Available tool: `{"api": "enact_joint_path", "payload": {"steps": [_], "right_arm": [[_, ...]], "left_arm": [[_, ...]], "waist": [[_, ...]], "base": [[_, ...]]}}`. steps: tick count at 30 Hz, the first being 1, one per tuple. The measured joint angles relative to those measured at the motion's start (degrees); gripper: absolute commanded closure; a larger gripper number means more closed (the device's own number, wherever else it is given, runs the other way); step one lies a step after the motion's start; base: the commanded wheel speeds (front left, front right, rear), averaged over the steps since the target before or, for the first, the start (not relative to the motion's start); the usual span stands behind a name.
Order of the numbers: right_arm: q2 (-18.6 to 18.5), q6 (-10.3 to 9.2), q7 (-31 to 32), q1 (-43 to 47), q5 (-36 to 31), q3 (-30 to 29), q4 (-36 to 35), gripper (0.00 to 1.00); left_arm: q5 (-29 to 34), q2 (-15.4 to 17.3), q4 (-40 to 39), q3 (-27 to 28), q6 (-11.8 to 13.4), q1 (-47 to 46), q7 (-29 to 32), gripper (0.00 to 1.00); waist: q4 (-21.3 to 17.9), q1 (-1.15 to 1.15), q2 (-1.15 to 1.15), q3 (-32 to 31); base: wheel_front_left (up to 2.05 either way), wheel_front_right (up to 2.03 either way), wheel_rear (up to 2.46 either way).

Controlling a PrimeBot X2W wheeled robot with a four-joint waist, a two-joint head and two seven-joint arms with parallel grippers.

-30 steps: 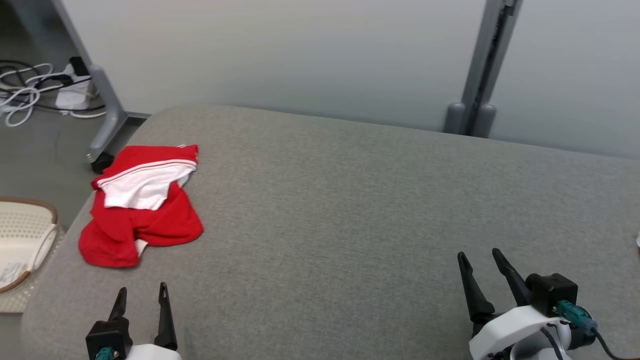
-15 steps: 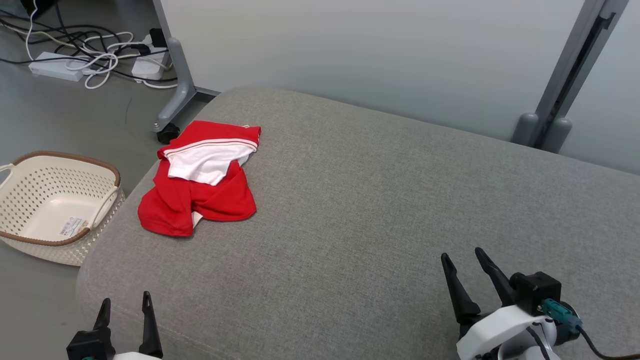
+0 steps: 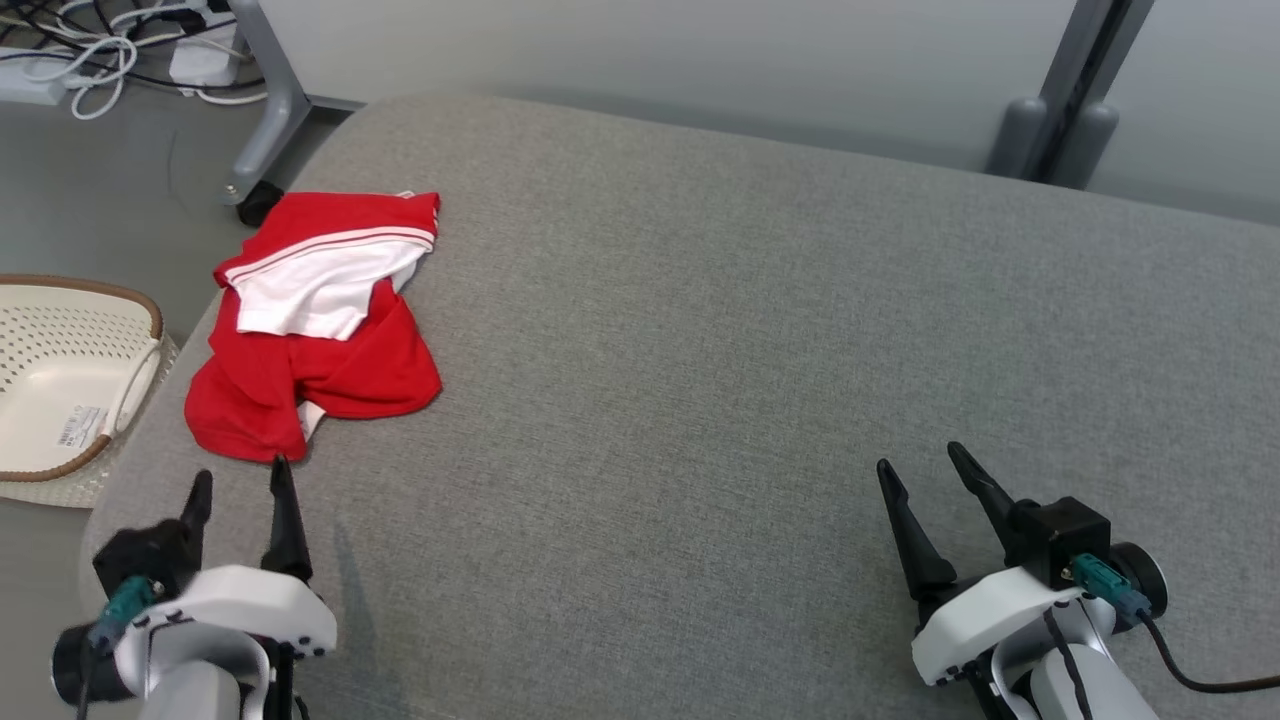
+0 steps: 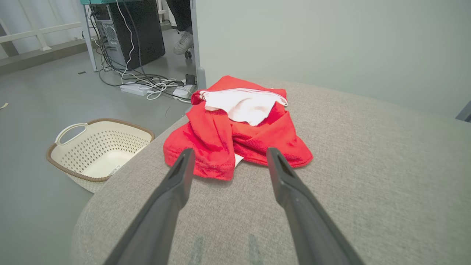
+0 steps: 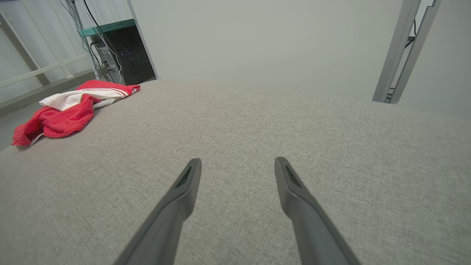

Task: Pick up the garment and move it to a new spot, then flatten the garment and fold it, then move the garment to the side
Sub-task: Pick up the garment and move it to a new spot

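A crumpled red garment with a white lining and white stripes lies near the left edge of the grey padded surface. Just short of its near hem hovers my left gripper, open and empty. In the left wrist view the garment lies straight ahead between the two fingers of that gripper. My right gripper stands open and empty over bare fabric at the lower right, far from the garment, which sits at the far left in the right wrist view beyond this gripper.
A cream perforated basket sits on the floor left of the surface. Cables and power strips lie by a grey frame leg. A pale wall and grey post stand behind. A foot shows by a black computer tower.
The head camera has swung, shifting the whole picture. My left gripper has come forward toward the garment's near hem. The garment lies as before; both grippers stay open.
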Motion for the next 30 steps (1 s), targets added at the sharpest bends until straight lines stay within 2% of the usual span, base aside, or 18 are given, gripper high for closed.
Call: {"api": "enact_joint_path", "payload": {"steps": [2,10,14,20,21,25,26,27,28,30], "right_arm": [[-0.02,0.00,0.00,-0.67,-1.20,-0.24,-0.20,0.00],[-0.12,0.00,0.00,-4.32,-4.48,0.07,-1.76,0.00],[-0.85,0.00,0.00,-5.53,-5.00,0.25,-3.02,0.00],[-1.04,0.01,-0.12,-7.71,-5.22,1.02,-5.54,0.00],[-0.96,0.01,-0.16,-8.06,-5.23,1.15,-6.57,0.00],[-0.77,0.02,-0.16,-8.51,-5.38,0.97,-7.90,0.00],[-0.77,0.02,-0.18,-8.54,-5.38,0.86,-8.16,0.00],[-0.76,0.02,-0.18,-8.56,-5.37,0.66,-8.35,0.00],[-0.76,0.02,-0.16,-8.59,-5.36,0.55,-8.40,0.00],[-0.70,0.02,-0.16,-8.62,-5.13,0.34,-8.40,0.00]], "left_arm": [[0.05,0.76,2.26,0.53,-0.66,-3.65,0.00,0.00],[0.22,7.32,16.02,1.54,-2.20,-19.80,0.04,0.00],[1.14,10.53,23.63,0.22,-3.16,-27.39,2.94,0.00],[1.97,14.25,32.81,-0.75,-2.15,-34.09,9.85,0.00],[1.94,14.61,35.39,-0.76,-1.59,-35.54,12.43,0.00],[1.09,14.86,37.75,-0.43,-0.41,-37.49,14.63,0.00],[0.68,14.78,38.18,-0.26,-0.32,-37.84,15.37,0.19],[0.45,14.77,38.40,-0.18,-0.32,-38.05,15.70,0.76],[0.13,14.79,38.55,-0.02,-0.31,-38.16,15.90,1.00],[-0.01,14.60,38.72,-0.11,-0.49,-38.24,15.51,1.00]], "waist": [[-0.78,0.00,0.00,1.68],[-4.21,0.00,0.00,8.55],[-5.88,0.00,0.00,11.85],[-8.64,0.00,0.00,15.83],[-9.59,0.00,0.00,16.86],[-11.16,0.00,0.00,18.40],[-11.47,0.00,0.00,18.62],[-11.73,0.00,0.00,18.76],[-11.91,0.00,0.00,18.80],[-12.13,0.00,0.00,18.55]], "base": [[0.00,0.00,0.00],[0.00,0.00,0.00],[0.00,0.00,0.00],[0.00,0.00,0.00],[0.00,0.00,0.00],[0.00,0.00,0.00],[0.00,0.00,0.00],[0.00,0.00,0.00],[0.00,0.00,0.00],[0.00,0.00,0.00]]}}
